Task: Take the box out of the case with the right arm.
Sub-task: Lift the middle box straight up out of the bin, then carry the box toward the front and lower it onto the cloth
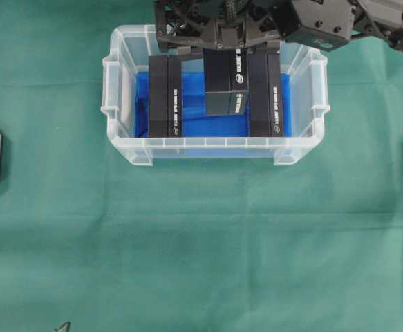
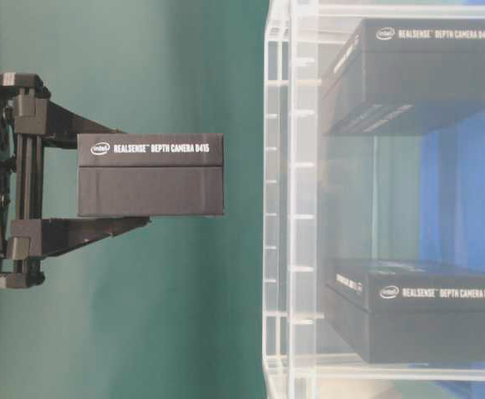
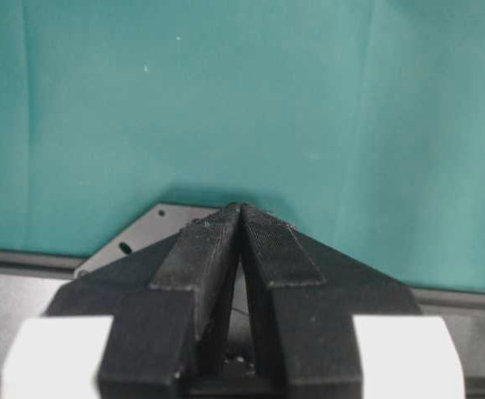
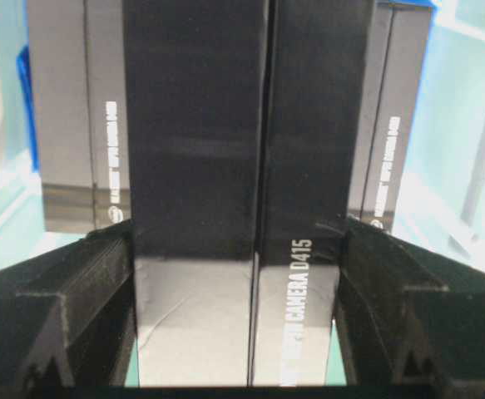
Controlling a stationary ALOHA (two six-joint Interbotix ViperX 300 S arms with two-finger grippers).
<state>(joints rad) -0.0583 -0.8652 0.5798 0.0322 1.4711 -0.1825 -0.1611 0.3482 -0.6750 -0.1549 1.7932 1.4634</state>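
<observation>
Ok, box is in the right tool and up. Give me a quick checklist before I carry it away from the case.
1. Right tool clamped on the lifted box, a finger on each side: ok.
2. Box clear above the case rim in the table-level view: ok.
3. Box square in the grip, not tilted: ok.
4. Boxes remaining in the case, left box and right box, undisturbed and apart from the lifted one: ok.
5. Left tool shut, over bare cloth, out of the way: ok.
6. Set-down spot on the cloth: cannot tell.
</observation>
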